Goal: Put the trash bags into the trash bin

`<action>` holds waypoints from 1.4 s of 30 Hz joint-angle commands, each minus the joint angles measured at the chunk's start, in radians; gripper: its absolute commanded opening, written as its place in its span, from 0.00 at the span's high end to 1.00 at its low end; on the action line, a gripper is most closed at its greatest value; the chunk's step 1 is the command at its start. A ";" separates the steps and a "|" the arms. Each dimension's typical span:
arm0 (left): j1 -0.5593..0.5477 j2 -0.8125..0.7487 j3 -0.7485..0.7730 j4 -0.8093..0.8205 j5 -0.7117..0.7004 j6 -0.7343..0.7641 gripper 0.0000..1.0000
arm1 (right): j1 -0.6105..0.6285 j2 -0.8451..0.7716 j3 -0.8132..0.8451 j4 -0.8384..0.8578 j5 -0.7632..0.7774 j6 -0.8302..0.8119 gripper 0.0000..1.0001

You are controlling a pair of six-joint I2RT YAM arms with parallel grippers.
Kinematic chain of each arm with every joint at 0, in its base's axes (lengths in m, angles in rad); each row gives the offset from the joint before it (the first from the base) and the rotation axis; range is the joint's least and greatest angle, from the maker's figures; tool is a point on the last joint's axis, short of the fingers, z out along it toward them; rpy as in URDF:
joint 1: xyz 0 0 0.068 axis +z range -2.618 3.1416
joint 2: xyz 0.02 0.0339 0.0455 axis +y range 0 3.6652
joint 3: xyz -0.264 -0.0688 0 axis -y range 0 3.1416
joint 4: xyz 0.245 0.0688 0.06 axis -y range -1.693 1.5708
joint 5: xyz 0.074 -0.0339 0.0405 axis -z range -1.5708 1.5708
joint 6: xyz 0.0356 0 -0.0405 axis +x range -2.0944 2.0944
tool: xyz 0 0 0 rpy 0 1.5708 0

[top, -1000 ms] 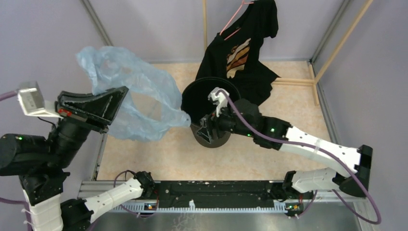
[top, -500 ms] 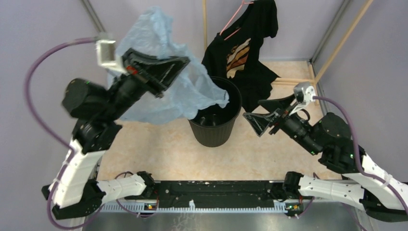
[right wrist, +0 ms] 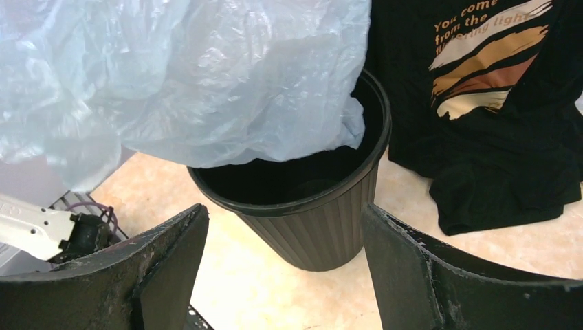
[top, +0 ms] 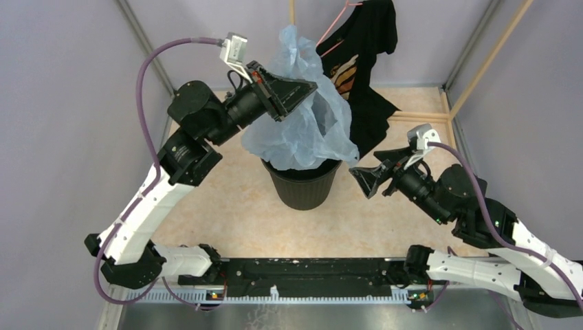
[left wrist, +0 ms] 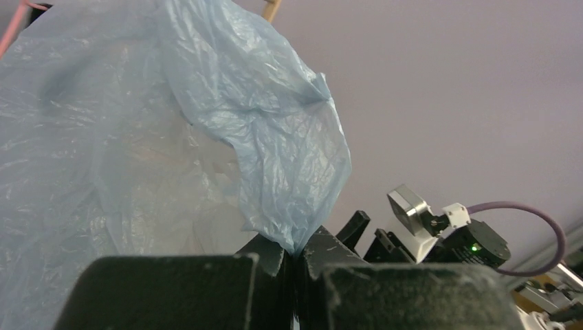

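My left gripper [top: 311, 87] is shut on a pinch of the pale blue trash bag [top: 302, 130] and holds it raised above the black trash bin [top: 302, 185]. The bag hangs down and its lower end covers the bin's mouth. In the left wrist view the bag [left wrist: 206, 117] rises from my closed fingertips [left wrist: 297, 251]. My right gripper [top: 363, 177] is open and empty, just right of the bin. In the right wrist view the bin [right wrist: 309, 220] stands between my open fingers [right wrist: 165, 254], with the bag [right wrist: 206, 75] hanging above its rim.
A black T-shirt with an orange print [top: 361, 62] hangs from a pink hanger behind the bin and drapes onto the floor [right wrist: 495, 103]. Wooden rails [top: 419, 117] lie at the back right. Purple walls close in both sides.
My left arm swung the bag right and over the bin, so it now hangs above the mouth. The right gripper, earlier at the bin, drew back right and stays open.
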State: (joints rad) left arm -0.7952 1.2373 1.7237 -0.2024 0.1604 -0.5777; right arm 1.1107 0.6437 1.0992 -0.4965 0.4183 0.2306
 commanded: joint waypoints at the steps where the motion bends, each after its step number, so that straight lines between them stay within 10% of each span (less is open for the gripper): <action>1: -0.001 0.053 0.011 0.105 0.127 -0.077 1.00 | 0.003 0.027 -0.001 0.013 0.035 -0.028 0.19; 27: 0.111 0.028 -0.028 0.493 0.403 -0.292 1.00 | 0.003 -0.030 -0.061 0.091 0.246 0.010 0.20; 42: 0.177 0.100 -0.287 1.066 0.508 -0.708 1.00 | 0.003 -0.045 -0.061 0.123 0.249 0.017 0.20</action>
State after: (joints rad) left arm -0.6590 1.3563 1.5616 0.6590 0.6453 -1.1427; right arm 1.1107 0.6083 1.0344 -0.4114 0.6556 0.2401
